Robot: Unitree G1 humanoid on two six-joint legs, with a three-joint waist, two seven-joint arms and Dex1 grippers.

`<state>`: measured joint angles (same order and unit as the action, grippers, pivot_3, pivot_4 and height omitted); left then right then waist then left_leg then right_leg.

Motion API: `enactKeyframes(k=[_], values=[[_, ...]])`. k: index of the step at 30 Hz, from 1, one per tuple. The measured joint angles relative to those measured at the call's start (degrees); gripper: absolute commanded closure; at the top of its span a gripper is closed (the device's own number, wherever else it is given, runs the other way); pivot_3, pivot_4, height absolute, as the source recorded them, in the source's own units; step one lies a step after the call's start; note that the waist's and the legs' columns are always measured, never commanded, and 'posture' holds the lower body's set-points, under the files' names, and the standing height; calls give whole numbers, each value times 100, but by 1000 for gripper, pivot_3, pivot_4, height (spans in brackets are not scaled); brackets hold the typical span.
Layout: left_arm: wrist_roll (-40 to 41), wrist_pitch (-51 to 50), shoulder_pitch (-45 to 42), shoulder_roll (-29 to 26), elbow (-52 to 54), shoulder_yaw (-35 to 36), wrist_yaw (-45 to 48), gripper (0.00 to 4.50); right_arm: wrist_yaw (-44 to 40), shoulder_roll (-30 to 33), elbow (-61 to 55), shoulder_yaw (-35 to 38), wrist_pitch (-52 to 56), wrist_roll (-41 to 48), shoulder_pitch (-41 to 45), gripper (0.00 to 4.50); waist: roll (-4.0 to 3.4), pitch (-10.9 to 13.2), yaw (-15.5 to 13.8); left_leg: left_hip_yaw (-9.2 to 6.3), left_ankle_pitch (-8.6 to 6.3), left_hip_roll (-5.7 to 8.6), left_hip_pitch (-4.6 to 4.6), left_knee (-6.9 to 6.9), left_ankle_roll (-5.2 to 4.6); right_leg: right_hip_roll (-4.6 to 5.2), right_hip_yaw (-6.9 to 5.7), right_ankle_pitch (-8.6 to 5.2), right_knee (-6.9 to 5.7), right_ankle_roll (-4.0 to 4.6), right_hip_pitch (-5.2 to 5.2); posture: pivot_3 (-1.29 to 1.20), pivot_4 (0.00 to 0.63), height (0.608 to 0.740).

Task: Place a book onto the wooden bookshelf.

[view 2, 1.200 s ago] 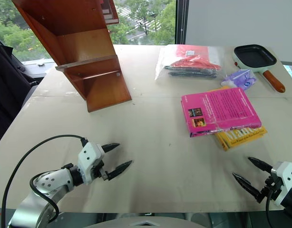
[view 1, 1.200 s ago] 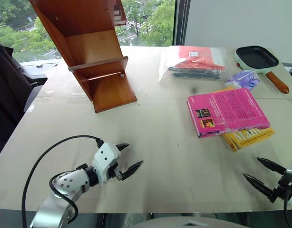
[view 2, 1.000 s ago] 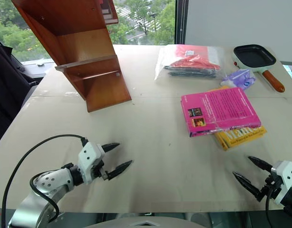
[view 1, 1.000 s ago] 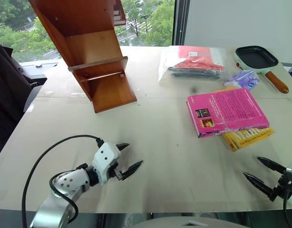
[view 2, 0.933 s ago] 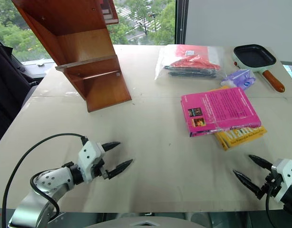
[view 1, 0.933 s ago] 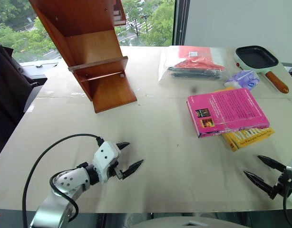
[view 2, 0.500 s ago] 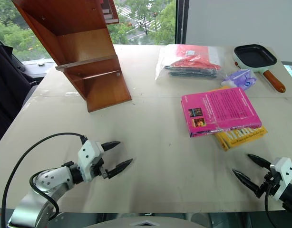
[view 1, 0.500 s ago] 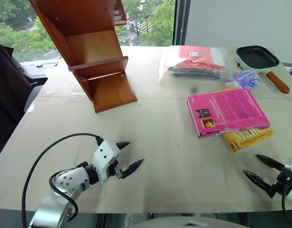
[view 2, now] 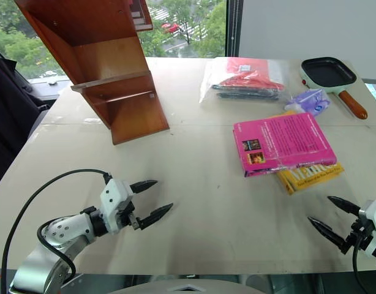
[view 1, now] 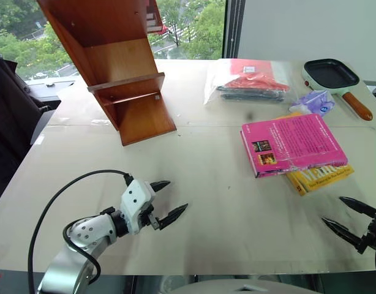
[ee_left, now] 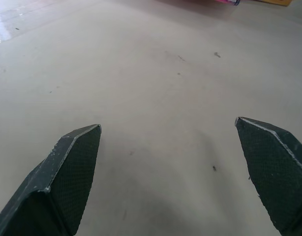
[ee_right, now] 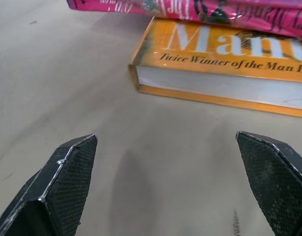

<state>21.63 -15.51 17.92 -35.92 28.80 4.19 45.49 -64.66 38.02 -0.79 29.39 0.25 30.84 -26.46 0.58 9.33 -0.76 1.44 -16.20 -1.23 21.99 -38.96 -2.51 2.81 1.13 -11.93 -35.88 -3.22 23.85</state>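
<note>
The pink book (view 1: 293, 144) lies flat at the table's right, on top of a yellow book (view 1: 319, 176). At the back left stands the wooden bookshelf (view 1: 112, 67), tall and reddish-brown with slanted sides. My left gripper (view 1: 166, 198) hovers open low over the bare table near the front left, far from both. My right gripper (view 1: 348, 215) is open at the front right edge, a short way in front of the yellow book (ee_right: 225, 59), with the pink book's edge (ee_right: 200, 9) above it in the right wrist view. Nothing is between either pair of fingers.
A clear plastic bag with red and dark items (view 1: 249, 81) lies at the back centre. A small black frying pan with a wooden handle (view 1: 335, 76) and a crumpled purple wrapper (view 1: 315, 101) sit at the back right. A window runs behind the table.
My right gripper has drifted slightly to the right, toward the table's edge. The left gripper has risen slightly, and the books have stayed where they were.
</note>
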Motion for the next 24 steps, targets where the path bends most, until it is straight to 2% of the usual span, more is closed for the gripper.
enactKeyframes(k=[6,11,14,17,19,22,24], values=[[336,-171,-190,-131,218,84,120,0,88,291,160,397,321,258,393,41,1,2,4,3,0,1,-2,0,0,-2,4,0,0,0,0,0,150,731],[852,-538,-919,-687,177,834,328,0,776,643,178,485,895,277,1265,41,-1,4,10,-1,1,-3,-5,0,-1,-17,2,2,-3,2,0,0,150,731],[1081,-734,-1155,-893,176,984,440,0,1006,827,174,429,1293,281,1749,41,-2,6,14,5,1,0,0,0,-1,-17,5,11,-1,17,1,0,150,731],[1440,-1097,-1745,-1167,264,1085,490,0,1259,1327,459,-314,1766,-33,3300,41,-2,29,113,23,2,6,-4,-2,-3,-15,22,16,-1,19,2,0,150,731],[1602,-1245,-1878,-1238,433,1156,466,0,1306,1430,749,-653,1872,-199,4091,41,3,28,130,17,2,6,-2,-1,-3,-17,16,16,0,21,0,0,150,731],[1789,-1462,-1989,-1242,583,1140,394,0,1384,1366,1376,-1183,1867,-545,5110,866,7,33,142,9,2,7,10,1,-2,-21,11,15,2,21,8,0,150,731],[1909,-1595,-2020,-1247,725,1180,288,0,1428,1287,1955,-1687,1640,-1001,5815,1894,8,35,144,5,2,7,16,4,-2,-21,11,15,3,20,15,0,150,731]])
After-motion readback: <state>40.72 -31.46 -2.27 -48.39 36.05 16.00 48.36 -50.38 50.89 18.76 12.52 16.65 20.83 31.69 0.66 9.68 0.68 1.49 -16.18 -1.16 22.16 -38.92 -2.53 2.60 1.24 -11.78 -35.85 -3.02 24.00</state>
